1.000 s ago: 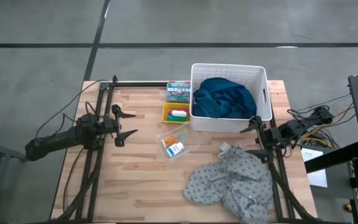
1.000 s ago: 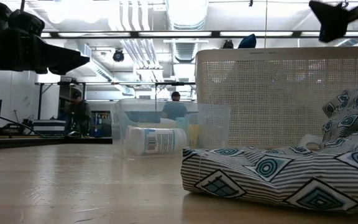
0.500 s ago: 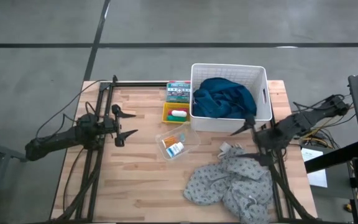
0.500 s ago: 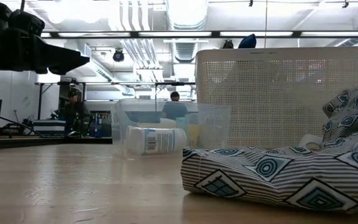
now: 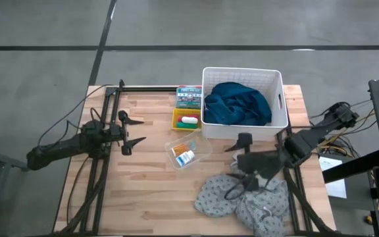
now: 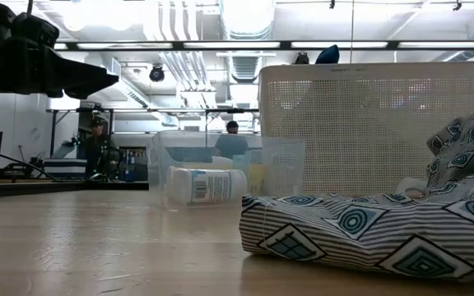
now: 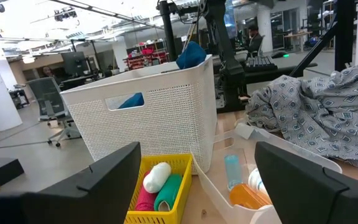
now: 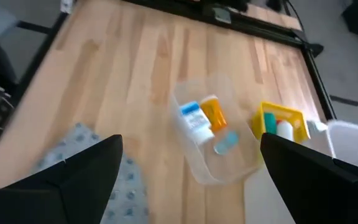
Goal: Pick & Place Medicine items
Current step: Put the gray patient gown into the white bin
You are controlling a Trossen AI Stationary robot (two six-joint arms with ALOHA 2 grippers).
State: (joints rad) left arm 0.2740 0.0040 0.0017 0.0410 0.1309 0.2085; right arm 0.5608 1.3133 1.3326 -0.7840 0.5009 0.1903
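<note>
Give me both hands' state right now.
Left hand: open, holding nothing.
Right hand: open, holding nothing.

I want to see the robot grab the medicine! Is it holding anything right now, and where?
Nothing is held. The left gripper waits open at the table's left, and the right gripper is open above the grey cloth.
</note>
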